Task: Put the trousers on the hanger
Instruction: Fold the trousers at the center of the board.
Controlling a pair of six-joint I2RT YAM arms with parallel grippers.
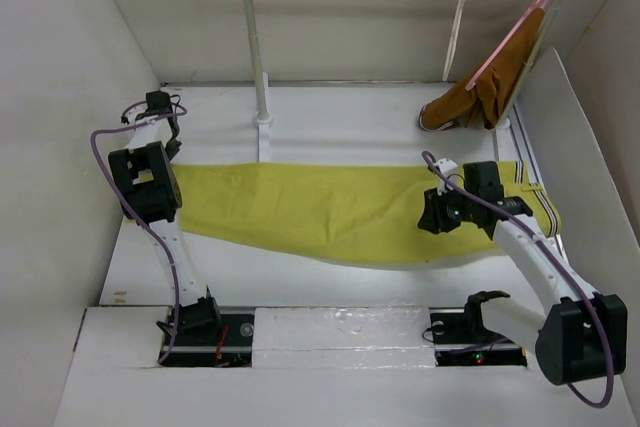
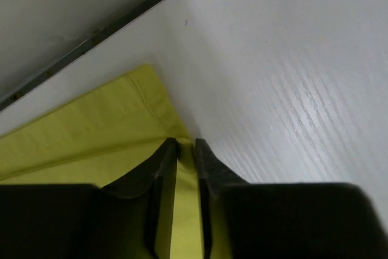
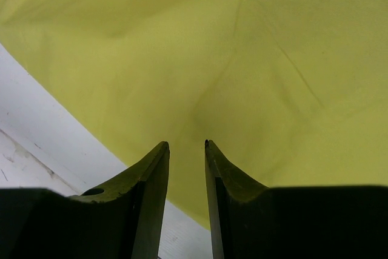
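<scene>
A robotics lab test cell is indicated: a white desk (image 1: 350, 112) is enclosed by plain panels (image 1: 50, 97), and two robot arms (image 1: 175, 257) are bolted to it.

Bright, even light from above filled the scene, casting only soft shadows along the trousers (image 1: 330, 212). Glare streaked the table (image 2: 303, 101) in the left wrist view; near foregrounds looked dark, slightly blurred.

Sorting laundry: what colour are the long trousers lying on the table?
The long cloth trousers are yellow-green; top external shows it best.
</scene>
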